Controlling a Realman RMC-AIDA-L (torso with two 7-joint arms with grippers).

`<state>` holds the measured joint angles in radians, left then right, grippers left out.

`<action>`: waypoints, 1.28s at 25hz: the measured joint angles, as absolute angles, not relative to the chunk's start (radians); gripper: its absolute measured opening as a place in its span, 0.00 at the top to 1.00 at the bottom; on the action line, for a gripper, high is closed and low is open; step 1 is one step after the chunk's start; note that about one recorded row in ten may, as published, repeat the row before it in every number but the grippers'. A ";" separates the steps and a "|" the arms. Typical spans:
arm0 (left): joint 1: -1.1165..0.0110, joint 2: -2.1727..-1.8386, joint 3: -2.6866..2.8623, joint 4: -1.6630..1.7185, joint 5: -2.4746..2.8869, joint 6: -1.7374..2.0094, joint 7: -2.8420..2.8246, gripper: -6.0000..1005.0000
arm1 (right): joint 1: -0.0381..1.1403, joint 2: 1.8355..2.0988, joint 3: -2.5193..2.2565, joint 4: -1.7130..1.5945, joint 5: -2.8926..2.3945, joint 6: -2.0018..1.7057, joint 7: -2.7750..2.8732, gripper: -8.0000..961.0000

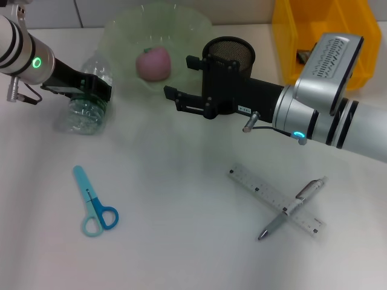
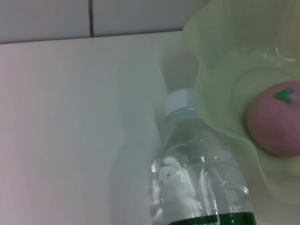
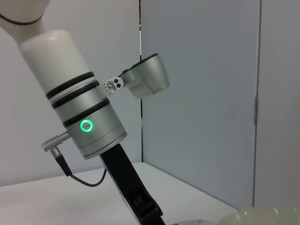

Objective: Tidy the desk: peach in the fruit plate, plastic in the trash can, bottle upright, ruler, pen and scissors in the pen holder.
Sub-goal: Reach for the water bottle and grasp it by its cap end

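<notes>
scissors [image 1: 95, 205], ruler [image 1: 275, 200] and crossed pen [image 1: 292, 207] lie nearest, in front of the pen holder [image 1: 228, 60]. right gripper [image 1: 181, 81] hovers level just before the holder, jaws released, empty. left gripper [image 1: 97, 89] reaches in low, open around the lying bottle [image 1: 87, 103] beside the fruit plate [image 1: 121, 36]; peach [image 1: 152, 64] inside it.
</notes>
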<state>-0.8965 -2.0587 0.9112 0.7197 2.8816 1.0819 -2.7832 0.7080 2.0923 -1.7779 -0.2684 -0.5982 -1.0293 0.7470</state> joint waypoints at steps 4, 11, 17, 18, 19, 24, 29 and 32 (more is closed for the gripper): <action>-0.897 -2.059 0.911 0.719 2.883 1.080 -2.779 0.19 | 0.710 2.092 -1.778 -0.267 -0.598 -1.029 0.747 0.18; -0.898 -2.057 0.930 0.721 2.885 1.079 -2.776 0.19 | 0.713 2.092 -1.778 -0.260 -0.597 -1.029 0.747 0.18; -0.899 -2.057 0.977 0.726 2.889 1.077 -2.775 0.21 | 0.720 2.092 -1.776 -0.257 -0.597 -1.029 0.747 0.18; -0.899 -2.057 0.977 0.726 2.889 1.077 -2.775 0.21 | 0.721 2.092 -1.776 -0.256 -0.597 -1.029 0.747 0.18; -0.899 -2.057 0.977 0.726 2.889 1.077 -2.775 0.21 | 0.722 2.092 -1.772 -0.255 -0.597 -1.029 0.747 0.18; -0.898 -2.057 0.983 0.732 2.890 1.083 -2.775 0.22 | 0.725 2.092 -1.765 -0.251 -0.597 -1.028 0.747 0.18; -0.889 -2.057 0.986 0.762 2.891 1.104 -2.775 0.22 | 0.726 2.092 -1.764 -0.250 -0.597 -1.028 0.747 0.18; -0.887 -2.057 0.986 0.769 2.891 1.114 -2.776 0.22 | 0.726 2.092 -1.764 -0.250 -0.597 -1.028 0.747 0.18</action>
<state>-0.8872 -2.0568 0.9865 0.7692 2.8911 1.1138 -2.7760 0.7263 2.0923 -1.7640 -0.2499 -0.5966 -1.0277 0.7471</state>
